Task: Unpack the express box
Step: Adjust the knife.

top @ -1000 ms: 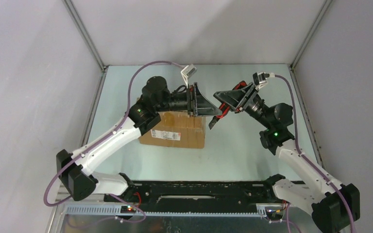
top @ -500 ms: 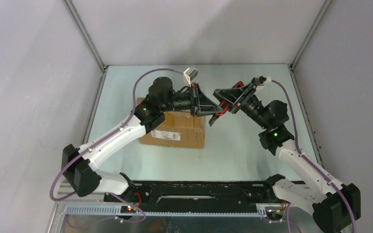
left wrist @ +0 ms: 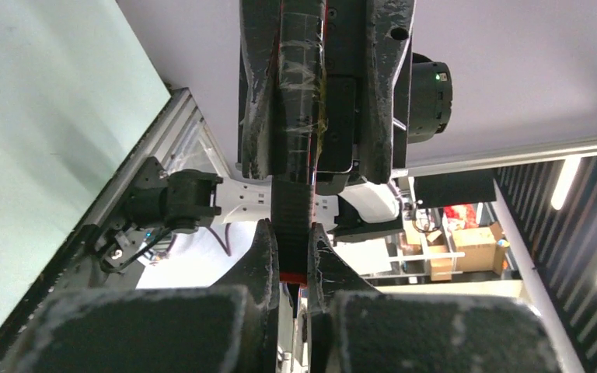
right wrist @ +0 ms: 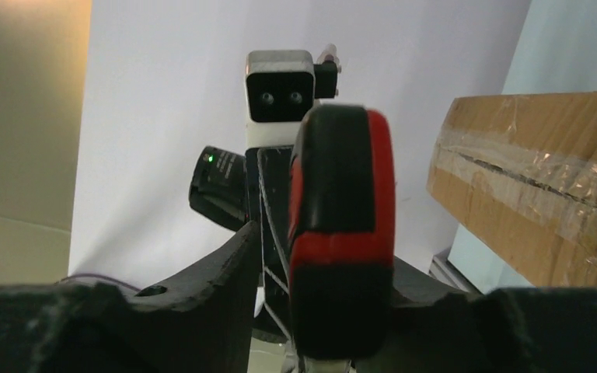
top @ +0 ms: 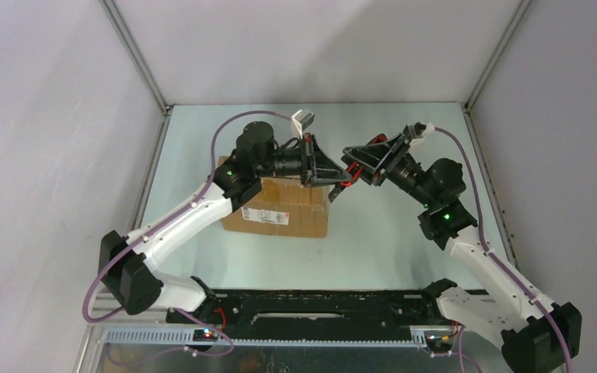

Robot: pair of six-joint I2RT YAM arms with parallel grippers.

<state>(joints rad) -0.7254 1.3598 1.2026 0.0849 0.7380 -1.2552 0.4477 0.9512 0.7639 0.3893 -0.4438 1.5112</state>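
Your left gripper (top: 339, 182) is clenched on the red-and-black cutter (right wrist: 342, 233) in mid-air, and I can't tell whether the right gripper (top: 354, 162) grips it, so this is likely a handover to the arm nearer the taped express box (top: 280, 208) on the table (top: 389, 233).

The box (top: 280, 211) takes up the left-middle of the counter (top: 404, 233), and the left arm (top: 202, 206) reaches high above it. Above its right end the left gripper (left wrist: 294, 235) and right gripper (right wrist: 326, 264) meet tip to tip around a red-and-black tool (right wrist: 342, 233), closing that gap. Bare counter lies right of the box, in front of it and behind the arms, bounded by walls (top: 319, 47).
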